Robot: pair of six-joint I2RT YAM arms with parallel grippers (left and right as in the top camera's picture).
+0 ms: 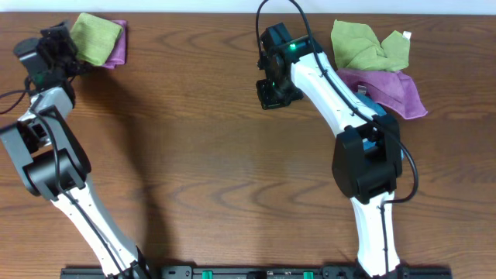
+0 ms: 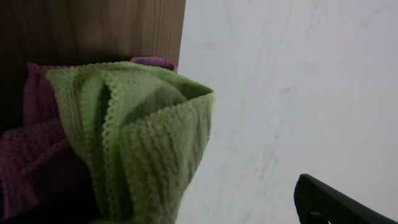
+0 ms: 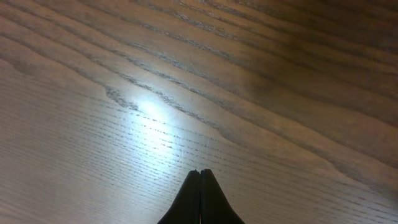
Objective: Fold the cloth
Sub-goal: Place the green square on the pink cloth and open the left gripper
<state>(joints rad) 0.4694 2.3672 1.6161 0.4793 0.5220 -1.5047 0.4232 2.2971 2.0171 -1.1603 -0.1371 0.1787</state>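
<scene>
**A:** What sort of surface is it?

**B:** A dark-brown worktop [image 1: 194, 155] with strong wood grain. The right wrist view shows a bright patch of glare on it. Past its far edge lies a pale, scuffed surface [image 2: 298, 81]; I cannot tell whether that is floor or wall.

**A:** Where is the cloth?

**B:** In the upper left of the overhead view. The cloth [image 1: 94, 37] lies folded over and bunched on a purple cloth [image 1: 118, 54], close to the worktop's far edge.

**A:** And the left hand?

**B:** The left hand [image 1: 68, 48] is just beside the cloth, on its left in the frame, with its fingers apart. One finger [image 2: 336, 202] shows at the lower right of the wrist view, clear of the cloth.

**A:** The right?

**B:** The right hand [image 1: 273, 94] is at the upper middle, over bare wood. Its fingers are pressed together and hold nothing.

**A:** Anything else?

**B:** At the upper right, an olive cloth [image 1: 364, 45] with a white tag [image 1: 404, 35] overlaps a second purple cloth [image 1: 391, 93]. A black rail [image 1: 256, 272] runs along the bottom edge.
</scene>
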